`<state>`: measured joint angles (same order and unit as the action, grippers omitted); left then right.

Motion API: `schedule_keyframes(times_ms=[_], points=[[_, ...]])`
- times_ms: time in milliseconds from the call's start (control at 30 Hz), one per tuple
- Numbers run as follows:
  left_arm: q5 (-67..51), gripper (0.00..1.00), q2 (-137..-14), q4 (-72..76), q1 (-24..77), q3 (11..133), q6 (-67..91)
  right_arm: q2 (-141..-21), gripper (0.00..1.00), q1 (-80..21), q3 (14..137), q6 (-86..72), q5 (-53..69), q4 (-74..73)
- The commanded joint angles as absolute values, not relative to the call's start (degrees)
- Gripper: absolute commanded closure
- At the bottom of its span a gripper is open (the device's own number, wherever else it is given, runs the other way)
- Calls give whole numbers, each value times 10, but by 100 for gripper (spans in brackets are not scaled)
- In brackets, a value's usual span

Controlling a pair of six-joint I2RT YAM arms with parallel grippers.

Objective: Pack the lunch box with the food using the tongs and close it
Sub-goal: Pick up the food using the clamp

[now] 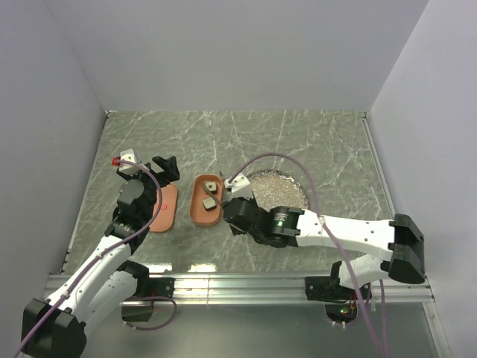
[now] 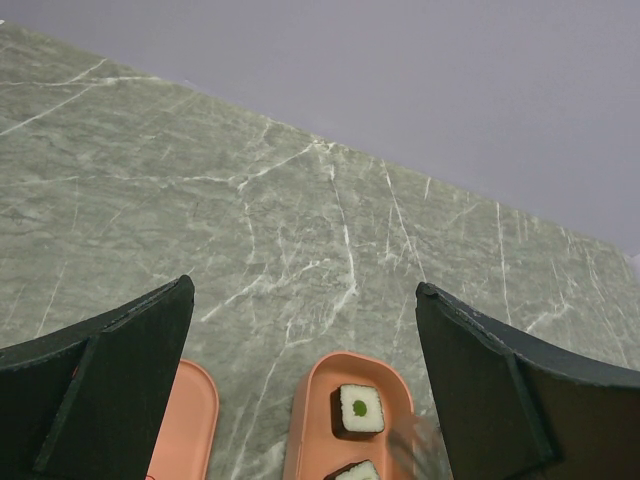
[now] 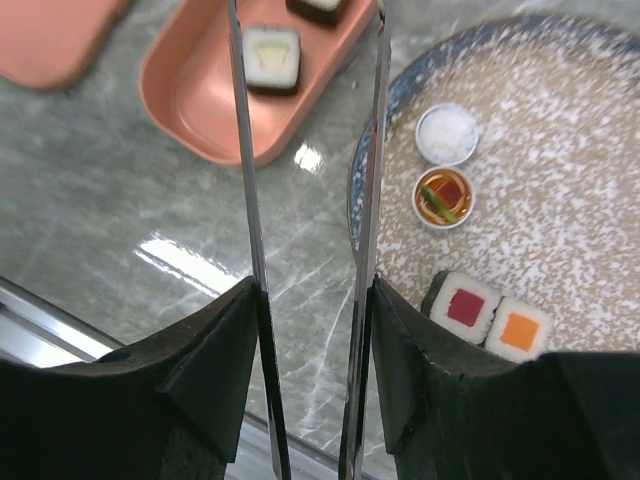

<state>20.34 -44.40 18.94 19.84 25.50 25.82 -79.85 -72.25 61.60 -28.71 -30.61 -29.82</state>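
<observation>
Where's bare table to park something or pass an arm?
Free: the far strip of table between back wall and plate; also right of the plate to the table edge. Crowded: the near middle, where lid, lunch box, tongs and right gripper bunch together.

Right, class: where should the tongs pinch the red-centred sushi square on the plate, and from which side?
Probably from above, pinching the red-centred square across its two opposite free flanks; its orange-centred neighbour touches a third side, leaving the tongs no room there.
</observation>
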Motion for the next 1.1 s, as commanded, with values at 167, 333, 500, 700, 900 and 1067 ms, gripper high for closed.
schedule_keyframes(times_ms=[167, 333, 500, 700, 900, 1067], points=[[196, 1, -449, 207, 196, 272, 262, -706, 46, -725, 606, -311, -379, -315], [194, 1, -450, 209, 195, 271, 262, -670, 46, -726, 564, -366, -395, -361], [188, 1, -452, 212, 195, 270, 263, -627, 46, -725, 500, -431, -390, -378], [180, 1, -457, 214, 195, 271, 263, -613, 46, -736, 460, -483, -383, -387], [178, 1, -455, 215, 195, 270, 263, -626, 46, -750, 452, -500, -377, -389], [179, 0, -450, 213, 194, 269, 265, -639, 47, -753, 449, -506, -372, -390]])
